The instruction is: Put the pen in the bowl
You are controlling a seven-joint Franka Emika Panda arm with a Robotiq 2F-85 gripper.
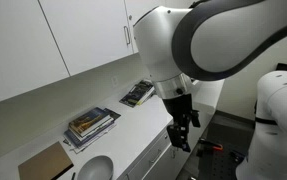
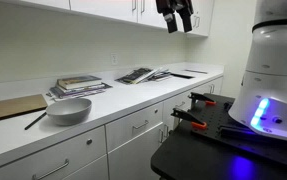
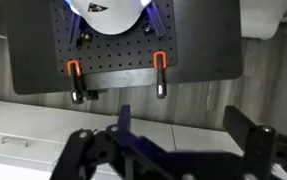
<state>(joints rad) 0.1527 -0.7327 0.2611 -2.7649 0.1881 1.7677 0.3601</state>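
The pale grey-white bowl (image 2: pixel 69 111) stands on the white counter near its front edge; it also shows in an exterior view (image 1: pixel 95 168) at the bottom. A thin dark pen (image 2: pixel 34 120) lies on the counter just beside the bowl, apart from it. My gripper (image 2: pixel 175 20) hangs high up, far from the bowl and pen, in front of the upper cabinets. It also shows in an exterior view (image 1: pixel 181 135). In the wrist view the gripper (image 3: pixel 183 118) is open with nothing between its fingers, over the gap between the counter and the black table.
A stack of books (image 2: pixel 78 87) and open magazines (image 2: pixel 138 75) lie at the back of the counter. A wooden board (image 2: pixel 13 105) lies beside the bowl. A black pegboard table (image 2: pixel 198 130) with orange clamps (image 3: pixel 159 66) stands in front of the counter. Cabinets hang overhead.
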